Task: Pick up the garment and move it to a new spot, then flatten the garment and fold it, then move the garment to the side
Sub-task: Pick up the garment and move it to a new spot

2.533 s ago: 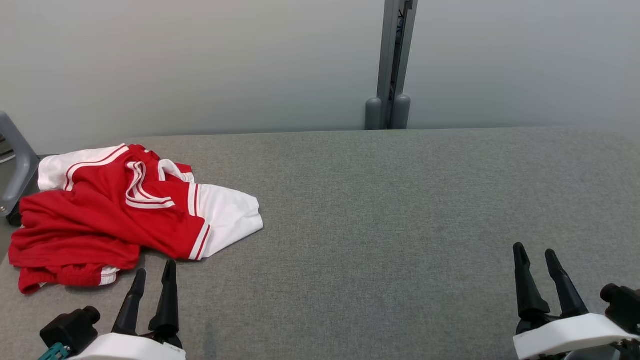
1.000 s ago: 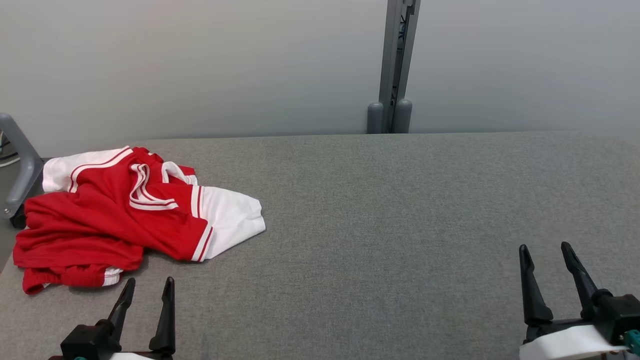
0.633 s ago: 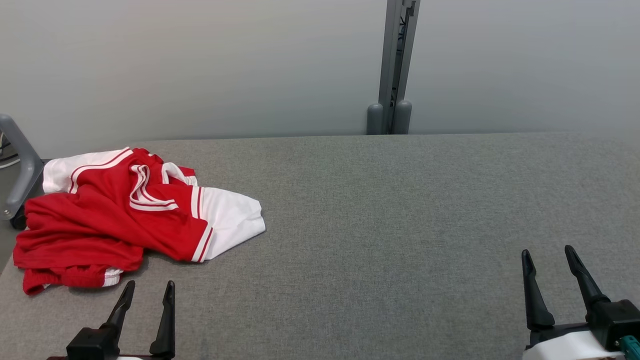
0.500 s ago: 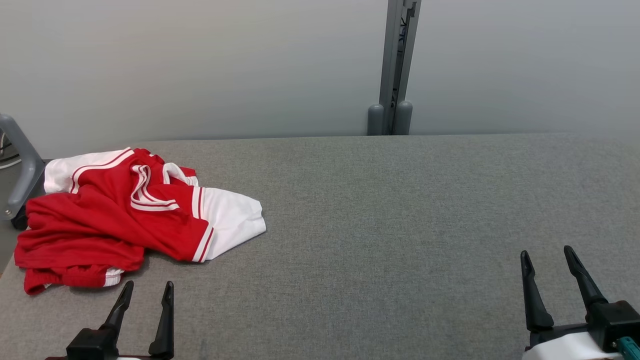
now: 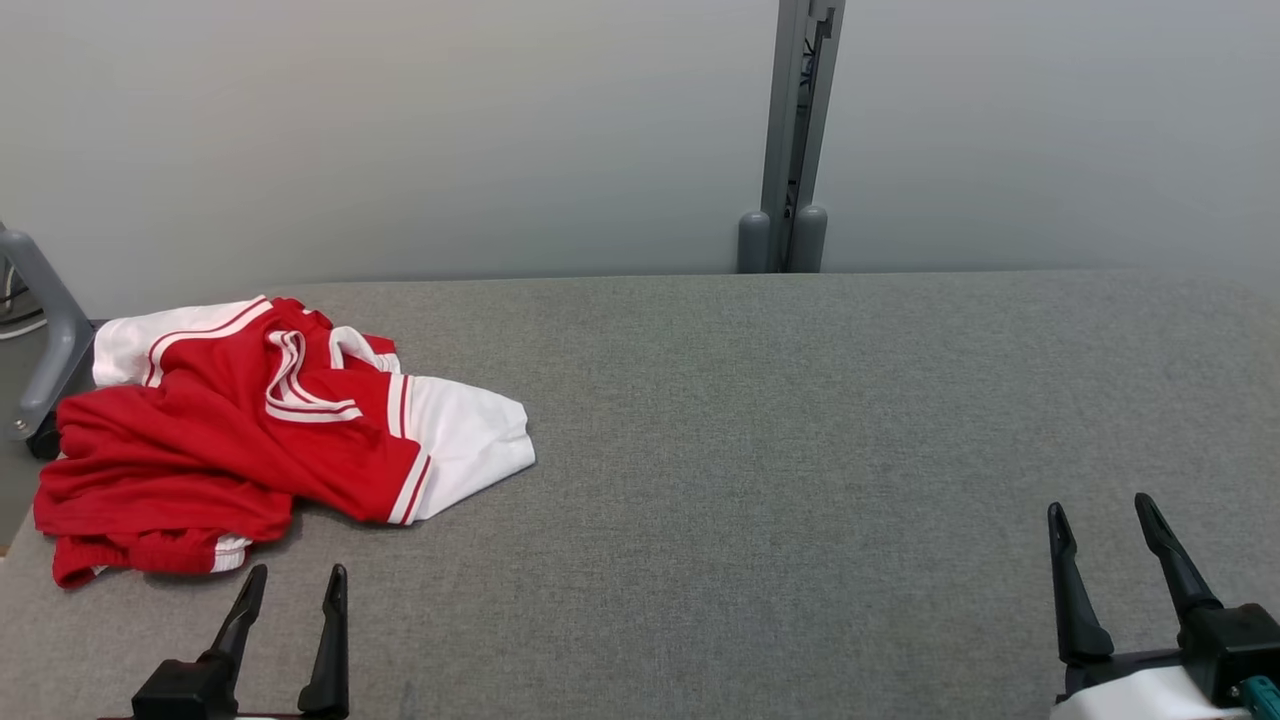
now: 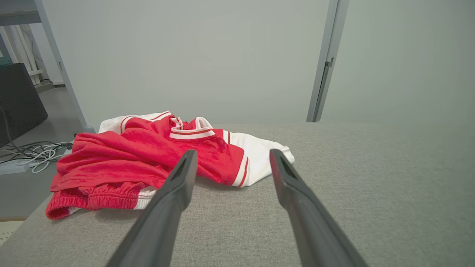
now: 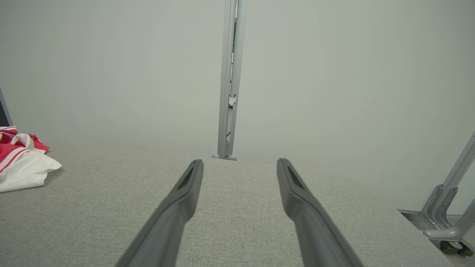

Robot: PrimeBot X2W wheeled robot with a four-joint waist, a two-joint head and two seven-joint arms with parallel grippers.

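Each gripper was a pair of long, slim fingers, matt black and tapering to narrow tips. The left gripper (image 5: 298, 575) grew out of a squat black block (image 5: 185, 688), and close up its fingers (image 6: 180, 185) looked dark grey, with a shallow recessed slot on the inner face near the tip. The right gripper (image 5: 1100, 510) had the same fingers set on a smooth white shell (image 5: 1140, 695), with a boxy black housing (image 5: 1230, 640) beside them and a small teal part (image 5: 1262, 692) at its edge.

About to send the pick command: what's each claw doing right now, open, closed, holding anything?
Left claw: open, holding nothing, near the garment but not touching it.
Right claw: open, holding nothing.
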